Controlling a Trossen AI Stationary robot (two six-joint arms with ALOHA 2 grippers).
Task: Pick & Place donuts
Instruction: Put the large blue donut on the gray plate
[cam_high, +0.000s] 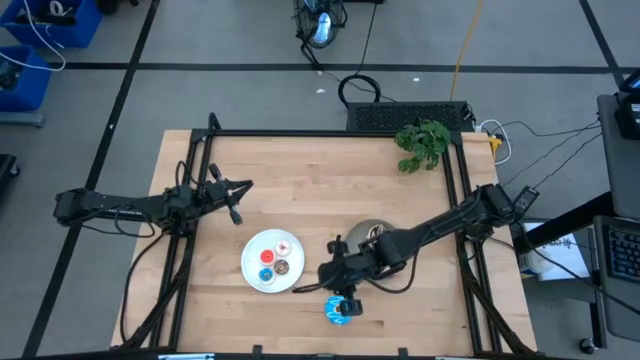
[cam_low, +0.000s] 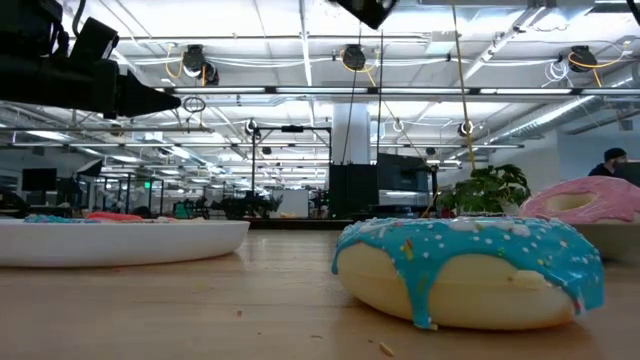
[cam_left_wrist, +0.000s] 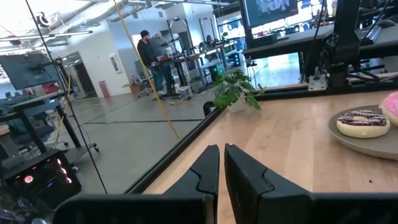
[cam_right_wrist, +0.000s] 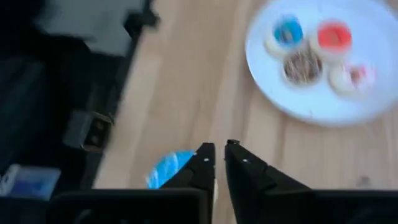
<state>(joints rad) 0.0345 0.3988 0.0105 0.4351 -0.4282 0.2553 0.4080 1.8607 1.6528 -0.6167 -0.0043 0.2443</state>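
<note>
The blue-iced, sprinkled toy donut ring (cam_high: 338, 310) lies flat on the pale wooden counter (cam_high: 300, 190) near its front edge, its hole facing up; as a ring it has no long axis to align to, and the icing side is uppermost; it sits apart from both plates, between the white round plate (cam_high: 250, 270) and the counter's front rim. On that white plate rest four tiny donuts, a blue one (cam_right_wrist: 287, 32), a red one (cam_right_wrist: 334, 36), a brown sprinkled one (cam_right_wrist: 302, 65) and a white-pink one (cam_right_wrist: 351, 78); on the grey round plate (cam_left_wrist: 367, 144) lie a dark brown donut with pale drizzle (cam_left_wrist: 362, 122) and a pink donut (cam_low: 585, 200).

The right gripper (cam_high: 345, 300) hangs high over the blue ring, its fingers drawn together with no donut between them in the wrist view; the ring shows beside the fingers, not in them. The step in hand looks like a pick of the blue donut that has not taken hold; the next move probably calls for parting the fingers, straddling the ring's wall and closing again.

The left gripper (cam_high: 237, 195) waits well apart, fingers together and empty, across the counter from a green leafy plant (cam_high: 422, 145).
</note>
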